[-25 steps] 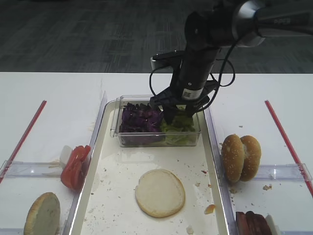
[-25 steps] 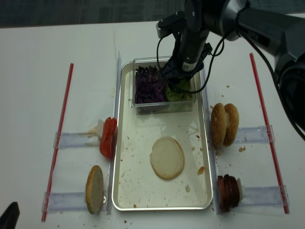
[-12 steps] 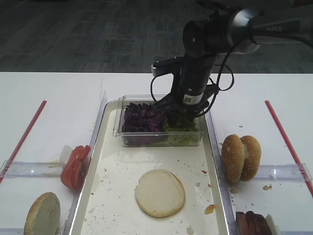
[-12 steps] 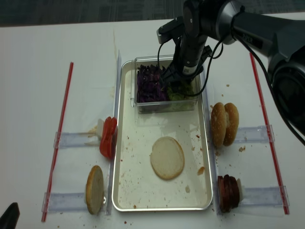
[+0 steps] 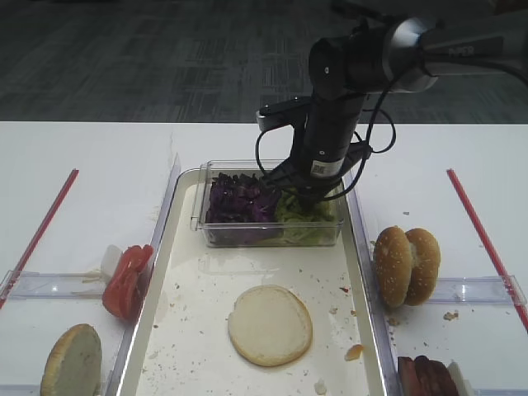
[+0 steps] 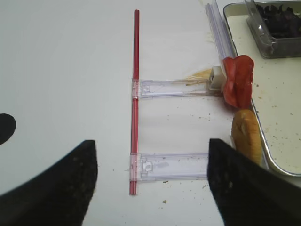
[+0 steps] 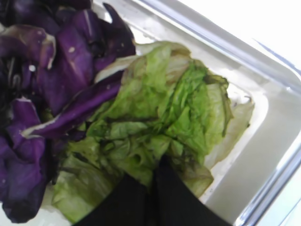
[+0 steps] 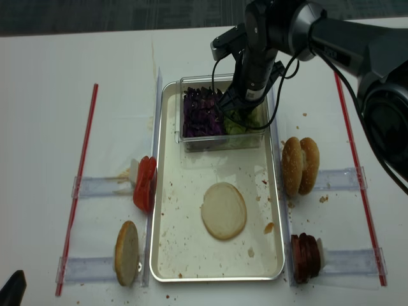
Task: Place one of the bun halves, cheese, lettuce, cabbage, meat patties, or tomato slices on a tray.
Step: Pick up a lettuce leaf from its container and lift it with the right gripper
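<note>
Right claw (image 7: pixel 153 188) pinched together, pointing down; left claw (image 6: pixel 150 188) apparently spread

place: lab | signs: white table (image 5: pixel 99 165) — thin red rods — grey carpet (image 5: pixel 124 58)

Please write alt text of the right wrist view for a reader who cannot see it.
Seen from very close, the right gripper is shut on the lettuce, its dark fingers pressed together at the bottom edge. Purple cabbage lies to the left in the same clear plastic box.
</note>
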Controlling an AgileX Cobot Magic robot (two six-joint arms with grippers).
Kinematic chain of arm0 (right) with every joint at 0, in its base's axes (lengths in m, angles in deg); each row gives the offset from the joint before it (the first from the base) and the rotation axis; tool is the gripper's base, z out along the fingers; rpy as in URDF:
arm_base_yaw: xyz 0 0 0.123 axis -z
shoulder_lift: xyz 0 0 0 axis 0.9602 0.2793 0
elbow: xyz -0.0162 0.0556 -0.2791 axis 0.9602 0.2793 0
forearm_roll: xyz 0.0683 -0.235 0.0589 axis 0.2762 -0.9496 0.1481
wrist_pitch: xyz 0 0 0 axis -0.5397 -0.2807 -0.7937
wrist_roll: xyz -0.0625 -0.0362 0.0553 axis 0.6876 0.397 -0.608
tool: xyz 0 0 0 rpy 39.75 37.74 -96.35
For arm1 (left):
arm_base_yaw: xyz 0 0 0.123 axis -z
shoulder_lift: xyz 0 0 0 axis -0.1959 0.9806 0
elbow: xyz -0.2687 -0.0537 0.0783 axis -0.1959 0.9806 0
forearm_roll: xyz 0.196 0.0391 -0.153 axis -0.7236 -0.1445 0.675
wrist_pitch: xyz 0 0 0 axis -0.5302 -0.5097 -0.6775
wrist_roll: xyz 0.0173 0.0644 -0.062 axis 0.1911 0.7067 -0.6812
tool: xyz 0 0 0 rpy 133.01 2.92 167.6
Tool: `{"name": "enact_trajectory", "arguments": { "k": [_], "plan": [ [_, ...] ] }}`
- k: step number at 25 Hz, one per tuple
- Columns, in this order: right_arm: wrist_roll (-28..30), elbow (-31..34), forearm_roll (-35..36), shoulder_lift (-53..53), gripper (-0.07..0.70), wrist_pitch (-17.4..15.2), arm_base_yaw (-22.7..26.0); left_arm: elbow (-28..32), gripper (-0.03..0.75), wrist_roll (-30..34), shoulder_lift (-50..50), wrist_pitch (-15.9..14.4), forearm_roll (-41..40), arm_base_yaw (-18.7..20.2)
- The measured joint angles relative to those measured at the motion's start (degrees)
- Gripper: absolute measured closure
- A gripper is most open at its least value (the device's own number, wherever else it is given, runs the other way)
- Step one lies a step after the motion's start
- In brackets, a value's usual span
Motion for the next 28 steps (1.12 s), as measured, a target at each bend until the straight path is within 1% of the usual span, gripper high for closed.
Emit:
{"name": "enact_trajectory", "arguments": {
  "k": [2,6,14,18,23,28],
  "plan": [
    [-0.12,-0.22,-0.10,0.00,0.589,-0.11,0.00,0.00,0.225,0.00,0.00,0.00,0.00,0.00],
    [-0.24,-3.32,-0.32,-0.21,0.591,-2.50,0.00,0.00,0.225,0.00,0.00,0.00,0.00,0.00],
    [-1.00,-13.92,-0.41,-0.44,0.591,-12.26,0.00,0.00,0.225,0.00,0.00,0.00,0.00,0.00],
    [-1.59,-17.39,-0.41,-0.53,0.591,-15.66,0.00,0.00,0.225,0.00,0.00,0.00,0.00,0.00],
    [-2.55,-18.02,-1.45,-0.53,0.591,-17.82,0.00,0.00,0.225,0.00,0.00,0.00,0.00,0.00],
    [-2.82,-18.07,-1.68,-0.53,0.591,-18.20,0.00,0.00,0.225,0.00,0.00,0.00,0.00,0.00]
  ]
}}
